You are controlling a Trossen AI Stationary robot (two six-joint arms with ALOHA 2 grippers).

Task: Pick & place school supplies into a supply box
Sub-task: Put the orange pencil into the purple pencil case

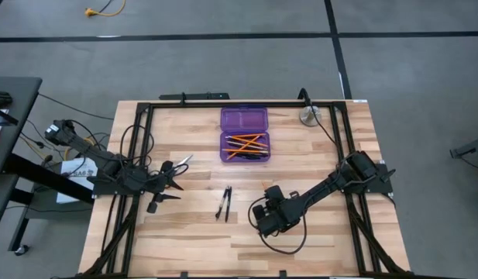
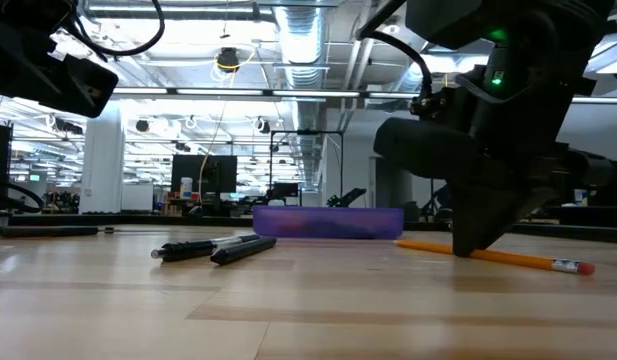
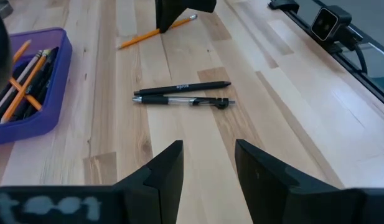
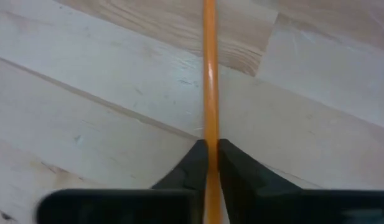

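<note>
The purple supply box point(image 1: 244, 133) lies open at the table's far middle with several orange pencils in it. Two black pens point(image 1: 224, 203) lie side by side on the wood near the centre. My right gripper point(image 1: 267, 218) is down on the table just right of the pens, shut on an orange pencil point(image 2: 518, 260) that lies flat. My left gripper point(image 3: 207, 168) hovers open at the left, pointing toward the pens point(image 3: 179, 96) with nothing between its fingers. Small scissors point(image 1: 180, 163) lie beside it. My right gripper pinches the orange pencil's shaft point(image 4: 209, 134) between its two fingers, about mid-length. The fingers come steeply from above and stand one on each side of the shaft. The pencil lies level on the table, its eraser end point(image 2: 578, 267) on the wood.
A round silver object point(image 1: 309, 116) sits at the far right by the black frame rail point(image 1: 246, 103) that borders the table. Bare wood lies between the pens and the box and along the near edge.
</note>
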